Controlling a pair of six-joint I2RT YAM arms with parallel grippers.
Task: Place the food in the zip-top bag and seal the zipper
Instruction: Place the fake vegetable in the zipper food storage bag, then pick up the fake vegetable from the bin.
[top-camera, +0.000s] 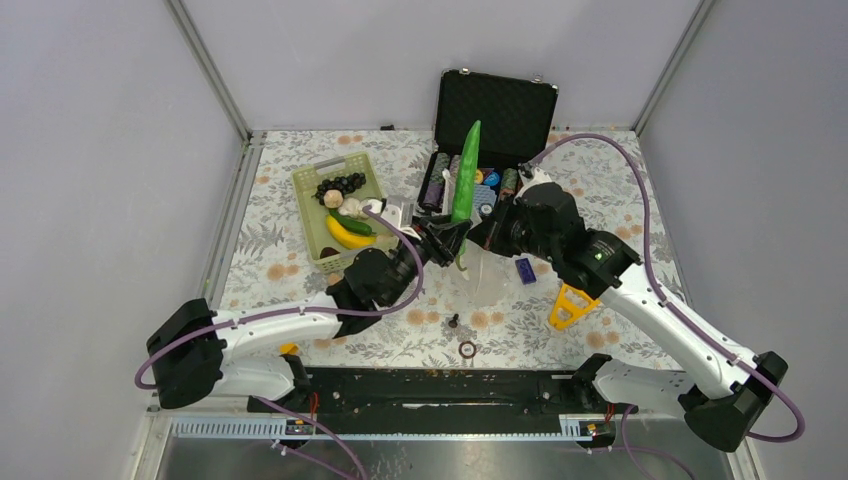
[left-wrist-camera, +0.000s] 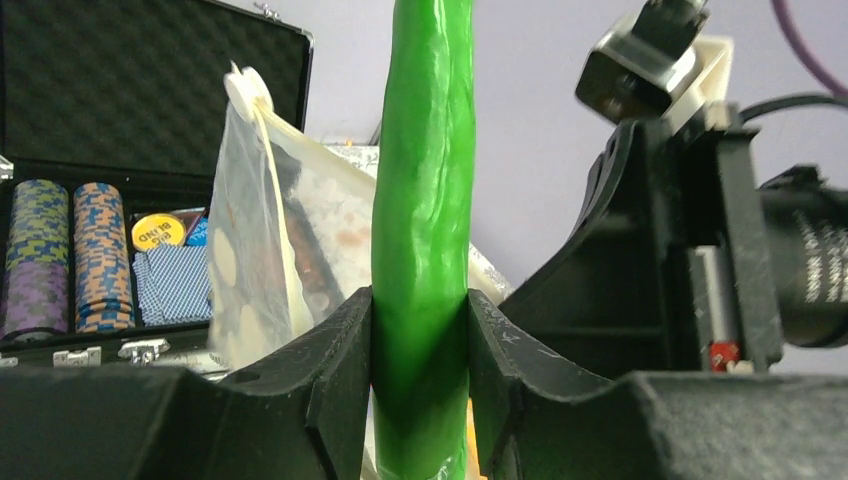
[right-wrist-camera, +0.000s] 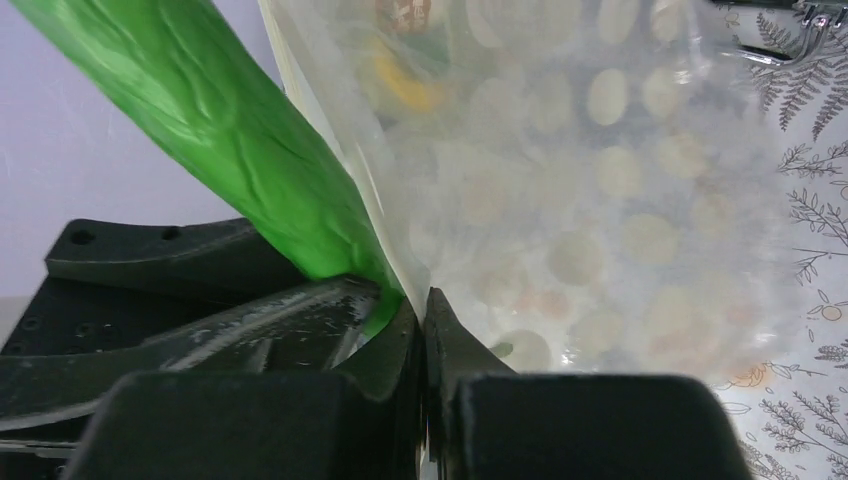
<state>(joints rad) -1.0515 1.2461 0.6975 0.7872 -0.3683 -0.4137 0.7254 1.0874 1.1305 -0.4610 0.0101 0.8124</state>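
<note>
Zip-top bag (right-wrist-camera: 600, 200) pinched at its edge in the clenched right gripper (right-wrist-camera: 425, 310); long green pepper (left-wrist-camera: 425, 200) clamped upright by the left gripper (left-wrist-camera: 420, 330).
Pepper's lower end meets the right gripper's tips, beside the bag film; inside or outside, can't tell. Left of the left gripper: lime-green basket (top-camera: 310, 195) with grape bunch (top-camera: 341, 185), garlic bulb (top-camera: 333, 198), banana (top-camera: 345, 235), small green pepper (top-camera: 355, 225). Beyond both grippers: open black case (top-camera: 497, 105) holding poker chips (left-wrist-camera: 70, 255).

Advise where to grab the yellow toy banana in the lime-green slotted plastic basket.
Probably grip the yellow toy banana across its middle from straight above: it lies flat, a small dark-green toy vegetable crowds its far side, and the lime-green slotted plastic basket walls off side approaches.
</note>
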